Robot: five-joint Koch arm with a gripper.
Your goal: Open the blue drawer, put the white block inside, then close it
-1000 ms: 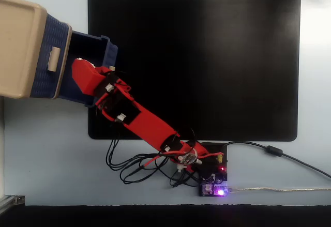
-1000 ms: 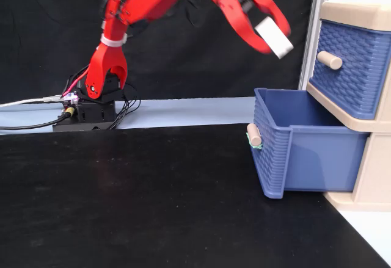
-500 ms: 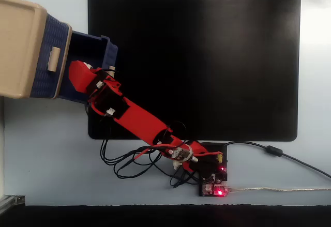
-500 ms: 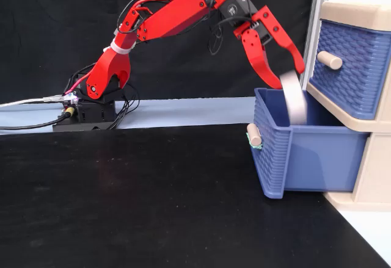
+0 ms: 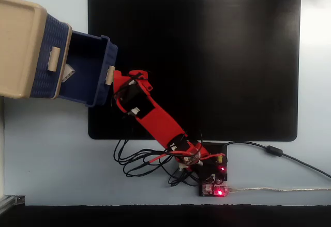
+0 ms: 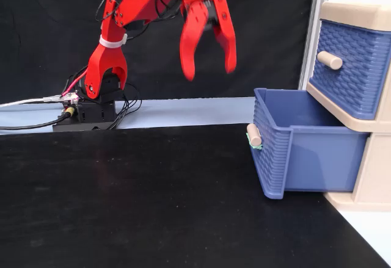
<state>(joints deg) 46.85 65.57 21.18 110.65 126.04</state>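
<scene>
While no writing shows, gripper [image 6: 209, 65] hangs spread above drawer [image 6: 293, 152].

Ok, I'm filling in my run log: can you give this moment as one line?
drawer: open | block: inside drawer | end effector: open, empty, raised | close: not yet done

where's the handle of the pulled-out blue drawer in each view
Top-down fixed view: the handle sits left of centre, on the open drawer's right end, beside the red arm.
Side fixed view: the handle is right of centre, on the drawer's left-facing front, below the gripper.
Shared landmark: the black mat under the drawer front.
</scene>
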